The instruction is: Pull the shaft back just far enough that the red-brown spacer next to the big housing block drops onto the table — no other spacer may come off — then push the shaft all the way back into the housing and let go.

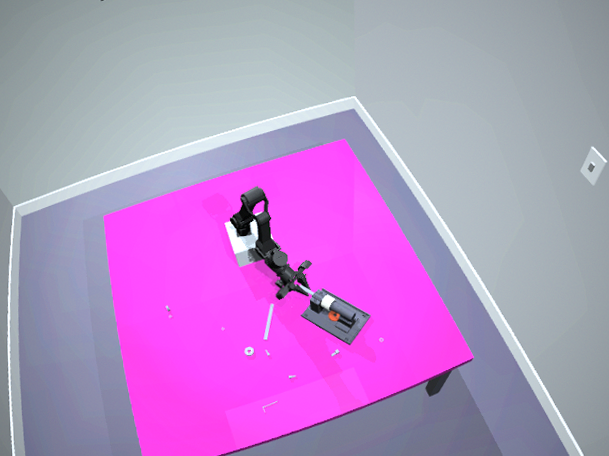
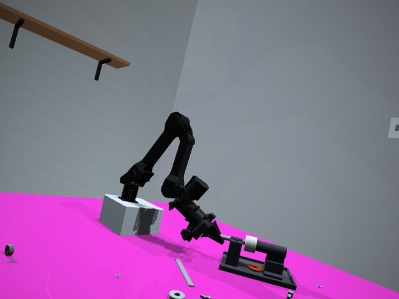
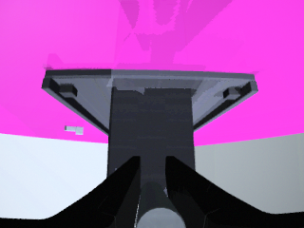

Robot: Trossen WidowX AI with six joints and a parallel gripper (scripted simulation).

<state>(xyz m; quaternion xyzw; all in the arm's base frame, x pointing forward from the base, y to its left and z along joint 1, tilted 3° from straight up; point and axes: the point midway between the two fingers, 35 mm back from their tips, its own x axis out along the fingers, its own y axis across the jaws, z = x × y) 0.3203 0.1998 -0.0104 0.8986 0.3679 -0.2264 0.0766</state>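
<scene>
The red-brown spacer [image 1: 334, 316] [image 2: 255, 267] lay flat on the dark base tray [image 1: 313, 318] [image 2: 244, 273], below the cream spacer [image 1: 327, 302] [image 2: 250, 243]. To the left, the gripper [image 1: 303, 289] [image 2: 222, 238] [image 3: 152, 163] pinched the shaft [image 1: 307, 290] [image 2: 225, 237] [image 3: 161, 219] by its outer end.

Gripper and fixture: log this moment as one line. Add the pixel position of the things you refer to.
gripper [image 1: 304, 287] [image 2: 222, 238] [image 3: 152, 163]: shut on shaft [image 1: 305, 289] [image 2: 225, 237] [image 3: 161, 219] | red-brown spacer [image 1: 334, 316] [image 2: 255, 267]: off shaft, flat on base plate [image 1: 318, 320] [image 2: 244, 272] [image 3: 182, 75] | white spacer [image 1: 327, 302] [image 2: 250, 243]: between post and housing
</scene>
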